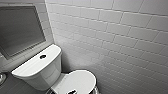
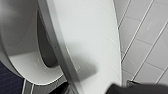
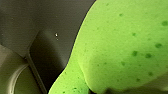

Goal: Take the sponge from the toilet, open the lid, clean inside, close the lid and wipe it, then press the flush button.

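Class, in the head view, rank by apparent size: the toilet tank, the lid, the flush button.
Tank, largest.
Lid, next, though the picture's edge cuts it off.
Flush button, smallest by far.

Head cam high above toilet (image 1: 42, 75); wrists close-up.

White brick-laid wall tiles (image 1: 120, 32) meet a grey-framed panel (image 1: 20, 27) in the corner, above a dark tiled floor (image 2: 7, 80).

Dim, blurry; sponge (image 3: 125, 45) perhaps defocused.
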